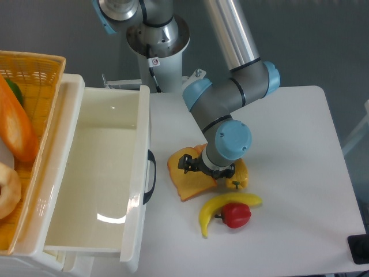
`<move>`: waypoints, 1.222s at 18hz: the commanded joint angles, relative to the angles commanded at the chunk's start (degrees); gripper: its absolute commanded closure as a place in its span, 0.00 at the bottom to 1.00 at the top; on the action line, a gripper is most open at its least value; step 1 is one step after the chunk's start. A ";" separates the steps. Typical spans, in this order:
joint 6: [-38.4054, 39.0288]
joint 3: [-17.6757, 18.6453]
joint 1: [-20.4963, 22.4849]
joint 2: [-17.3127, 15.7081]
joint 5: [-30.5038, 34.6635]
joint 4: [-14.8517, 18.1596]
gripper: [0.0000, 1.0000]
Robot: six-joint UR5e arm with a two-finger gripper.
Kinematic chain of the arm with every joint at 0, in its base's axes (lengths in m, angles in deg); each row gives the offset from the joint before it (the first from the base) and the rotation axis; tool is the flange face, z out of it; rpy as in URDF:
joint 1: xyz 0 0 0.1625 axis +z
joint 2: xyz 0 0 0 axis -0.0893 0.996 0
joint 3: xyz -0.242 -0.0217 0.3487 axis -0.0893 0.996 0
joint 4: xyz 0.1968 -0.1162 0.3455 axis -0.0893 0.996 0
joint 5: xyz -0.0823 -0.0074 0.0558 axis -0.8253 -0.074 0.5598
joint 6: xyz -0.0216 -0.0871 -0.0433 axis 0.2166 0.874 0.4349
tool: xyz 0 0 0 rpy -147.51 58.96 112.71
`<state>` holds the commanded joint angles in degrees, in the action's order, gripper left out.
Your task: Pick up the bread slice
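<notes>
Hovering over one bread slice (pixel 187 180), one tool (pixel 204 169), grip unclear.

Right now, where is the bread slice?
The bread slice lies flat on the table near the middle, right of the white bin's handle, partly under the gripper, above the banana.

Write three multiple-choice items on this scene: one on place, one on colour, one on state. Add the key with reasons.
1. Where does the bread slice lie?
A. in the white bin
B. on the table, under the gripper
C. in the basket

2. What colour is the pepper touching the banana?
A. red
B. green
C. purple

3. What state is the white bin in?
A. filled with fruit
B. tipped over
C. upright and empty

Key: B, the gripper sits over the slice on the table; A, the red pepper rests against the banana; C, only the bin's bare floor shows.
</notes>
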<state>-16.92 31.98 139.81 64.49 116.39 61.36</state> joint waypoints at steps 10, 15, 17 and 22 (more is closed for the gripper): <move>1.23 -0.09 0.00 -0.26 -0.09 0.09 1.00; 1.23 -0.97 0.00 -0.97 -0.18 0.53 1.00; 1.23 -1.32 -0.35 -1.67 -0.35 0.79 1.00; 0.88 -5.18 -1.14 -3.42 -0.09 4.56 1.00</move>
<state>-16.04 26.80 138.67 61.07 116.30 65.92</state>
